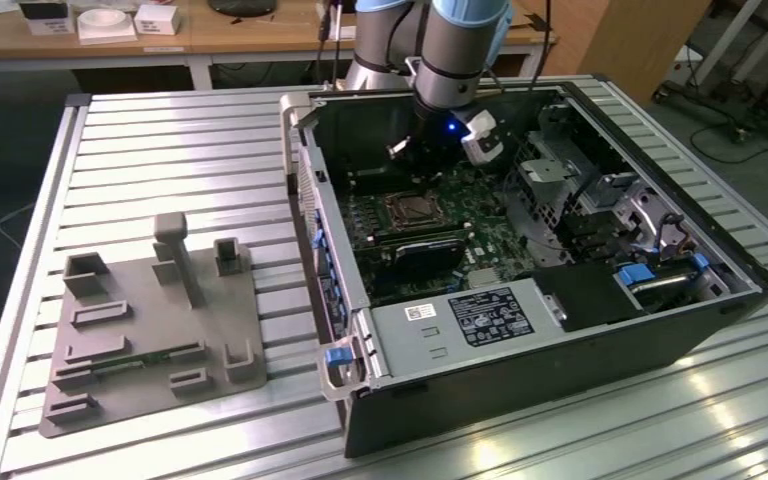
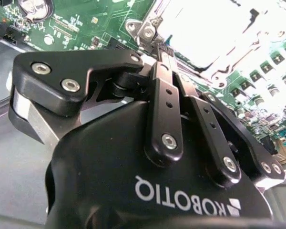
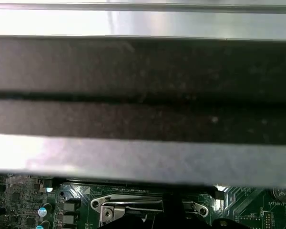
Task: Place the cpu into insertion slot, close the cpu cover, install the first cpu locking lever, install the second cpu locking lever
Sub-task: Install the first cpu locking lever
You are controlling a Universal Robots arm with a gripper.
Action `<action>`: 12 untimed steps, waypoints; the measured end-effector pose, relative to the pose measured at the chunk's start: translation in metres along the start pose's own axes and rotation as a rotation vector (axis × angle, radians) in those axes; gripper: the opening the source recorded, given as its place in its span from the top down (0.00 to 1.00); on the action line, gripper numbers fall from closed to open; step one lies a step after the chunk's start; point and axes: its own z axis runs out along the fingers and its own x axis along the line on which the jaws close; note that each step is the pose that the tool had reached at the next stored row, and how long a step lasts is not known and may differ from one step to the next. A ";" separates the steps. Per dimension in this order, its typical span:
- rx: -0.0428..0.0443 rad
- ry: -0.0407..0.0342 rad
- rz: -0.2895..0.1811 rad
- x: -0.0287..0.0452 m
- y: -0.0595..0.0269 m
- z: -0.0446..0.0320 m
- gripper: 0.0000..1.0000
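In the exterior view an open computer case (image 1: 544,300) lies on a slatted metal table (image 1: 157,150), with the arm (image 1: 451,40) reaching down into it from the far side. The gripper (image 1: 418,152) hangs low over the green circuit board (image 1: 491,230), just beyond the insertion slot (image 1: 415,210), which sits as a dark square with a silvery rim near the middle of the board. Beside the case, toward the exterior view's left, a grey fixture block (image 1: 151,330) rests on the table. The second wrist view brings what the exterior view cannot: the gripper (image 2: 158,47) seen from behind its black body, its two fingers drawn together into a narrow point, tips meeting right at a screwed corner of the cpu cover (image 2: 148,31); whether they pinch anything there I cannot tell. The cpu (image 2: 214,28) appears past that corner as a washed-out bright square lying in the socket. The first wrist view looks along the case's dark wall (image 3: 143,76) and catches the silvery cover frame (image 3: 133,205) low on the board.
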 end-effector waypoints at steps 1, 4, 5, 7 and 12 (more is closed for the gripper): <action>0.0035 0.0001 0.000 0.0000 0.0000 0.0004 0.89; 0.0110 0.0007 0.000 0.0001 -0.0002 0.0014 0.89; 0.0129 0.0009 0.000 0.0001 -0.0002 0.0017 0.89; 0.0159 0.0010 0.000 0.0001 -0.0003 0.0027 0.89; 0.0179 0.0007 0.000 0.0001 -0.0003 0.0037 0.89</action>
